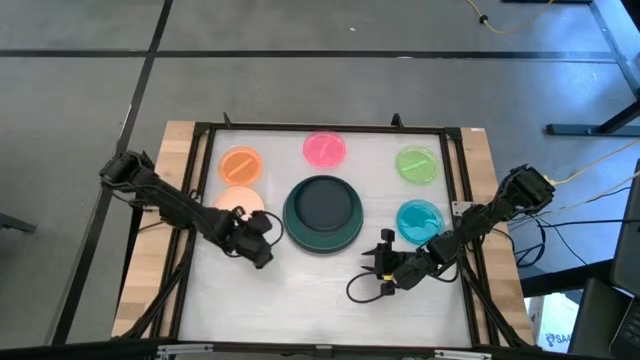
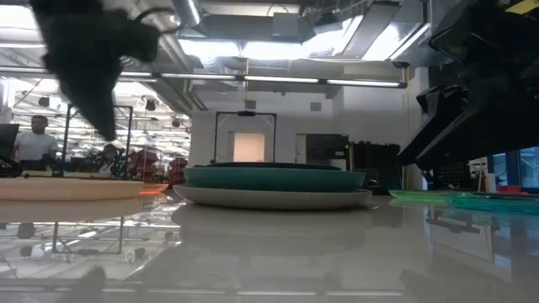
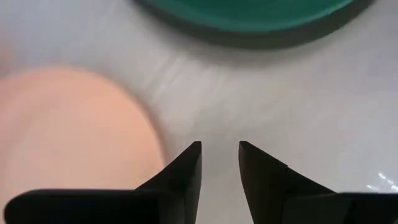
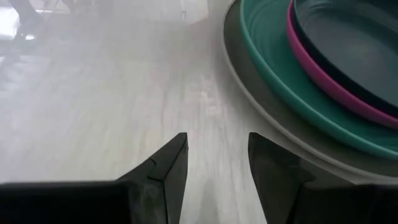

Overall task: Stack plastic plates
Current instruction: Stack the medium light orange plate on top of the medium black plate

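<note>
A stack (image 1: 323, 212) sits mid-table: the grey plate lowest, then dark green, magenta and black on top (image 4: 323, 68). Lying singly on the table are the peach plate (image 1: 238, 200), orange (image 1: 240, 165), pink (image 1: 325, 149), light green (image 1: 417, 165) and cyan (image 1: 419, 220). My left gripper (image 3: 219, 146) is open, between the peach plate (image 3: 68, 130) and the stack (image 3: 249, 15), touching neither. My right gripper (image 4: 217, 138) is open over bare table near the stack's right near side, below the cyan plate in the high view.
A black frame (image 1: 200, 150) borders the white table top. Bare white surface (image 1: 320, 300) runs along the near side. A cable loop (image 1: 360, 290) lies by my right gripper. People show in the room beyond the table (image 2: 34, 139).
</note>
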Robot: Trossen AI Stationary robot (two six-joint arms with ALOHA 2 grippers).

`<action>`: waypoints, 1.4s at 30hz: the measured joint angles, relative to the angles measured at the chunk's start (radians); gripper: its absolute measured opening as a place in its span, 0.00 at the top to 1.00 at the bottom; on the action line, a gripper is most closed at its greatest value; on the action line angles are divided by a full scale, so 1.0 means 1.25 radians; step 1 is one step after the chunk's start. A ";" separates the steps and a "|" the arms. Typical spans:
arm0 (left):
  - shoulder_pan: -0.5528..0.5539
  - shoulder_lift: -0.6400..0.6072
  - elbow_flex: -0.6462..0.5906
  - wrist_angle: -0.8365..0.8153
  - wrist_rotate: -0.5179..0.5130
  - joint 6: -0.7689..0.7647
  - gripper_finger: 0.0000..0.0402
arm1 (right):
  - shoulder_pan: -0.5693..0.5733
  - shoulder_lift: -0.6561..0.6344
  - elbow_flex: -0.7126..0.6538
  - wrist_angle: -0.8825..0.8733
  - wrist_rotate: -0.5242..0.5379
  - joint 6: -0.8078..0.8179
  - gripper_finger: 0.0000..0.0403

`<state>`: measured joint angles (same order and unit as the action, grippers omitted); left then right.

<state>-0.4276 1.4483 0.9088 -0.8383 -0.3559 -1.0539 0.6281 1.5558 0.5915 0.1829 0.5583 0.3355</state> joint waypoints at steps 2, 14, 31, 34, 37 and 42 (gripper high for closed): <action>-0.005 0.003 -0.033 0.001 0.005 -0.017 0.75 | 0.000 0.000 0.000 0.000 -0.001 0.000 0.61; 0.008 0.011 -0.159 0.044 -0.020 -0.007 0.75 | 0.001 0.000 0.000 -0.001 -0.009 0.027 0.61; 0.011 0.012 -0.145 0.130 -0.037 0.085 0.97 | 0.000 0.000 0.000 -0.001 0.007 0.006 0.61; 0.011 0.012 -0.082 0.085 -0.076 0.119 0.98 | 0.000 0.000 0.000 -0.001 0.007 0.020 0.61; 0.011 0.012 -0.011 0.064 -0.138 0.164 0.99 | 0.000 0.000 0.000 -0.001 0.007 0.032 0.61; 0.018 0.012 0.083 0.087 -0.262 0.269 0.98 | 0.000 0.000 0.000 -0.001 0.013 0.040 0.61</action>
<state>-0.4055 1.4631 1.0121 -0.7300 -0.6831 -0.7181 0.6281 1.5558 0.5915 0.1821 0.5741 0.3851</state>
